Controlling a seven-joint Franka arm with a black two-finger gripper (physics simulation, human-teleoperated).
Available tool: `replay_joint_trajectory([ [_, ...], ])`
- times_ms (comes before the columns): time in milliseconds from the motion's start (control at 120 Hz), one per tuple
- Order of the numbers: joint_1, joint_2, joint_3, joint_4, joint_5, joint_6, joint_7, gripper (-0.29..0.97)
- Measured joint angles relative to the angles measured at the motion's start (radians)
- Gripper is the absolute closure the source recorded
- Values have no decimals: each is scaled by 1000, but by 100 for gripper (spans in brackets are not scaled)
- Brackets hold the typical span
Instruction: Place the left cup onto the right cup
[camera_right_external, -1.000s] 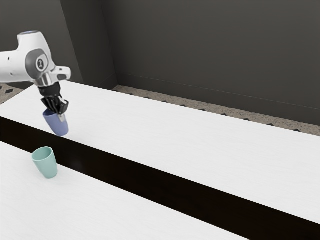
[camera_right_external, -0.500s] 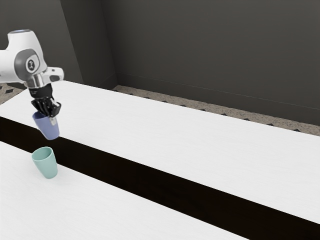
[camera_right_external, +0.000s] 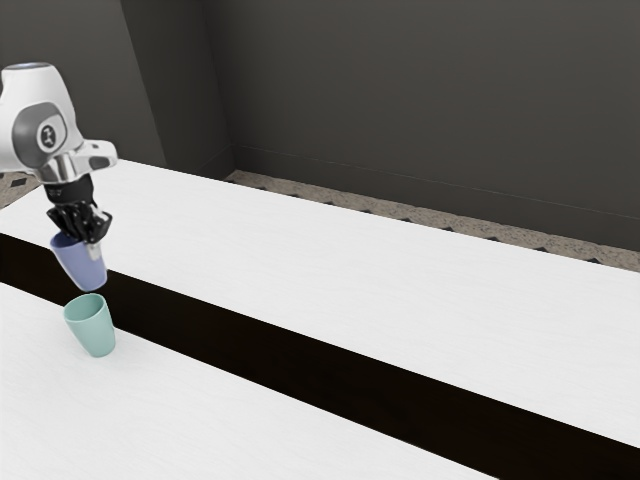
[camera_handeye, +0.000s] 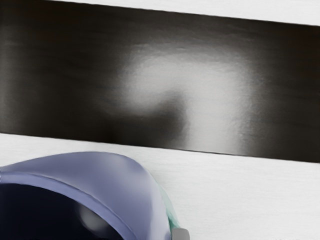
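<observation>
The exterior view stands well back and high, looking down across the desk (camera_right_external: 420, 290), with the arm (camera_right_external: 40, 130) at 10 o'clock. The wrist view looks down from close above; both share the blue cup (camera_right_external: 80, 262) and black band (camera_right_external: 300, 360).

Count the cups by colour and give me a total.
blue cup: 1, held in the hand just above the other cup
green cup: 1, upright on the table
Total: 2 cups
</observation>
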Motion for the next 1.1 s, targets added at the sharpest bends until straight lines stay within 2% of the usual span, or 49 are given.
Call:
replay_joint_trajectory([
  [633, 3, -63, -1, -72, 18, -2, -74, 78],
  [1100, -6, -66, -1, -103, 19, -1, -123, 78],
])
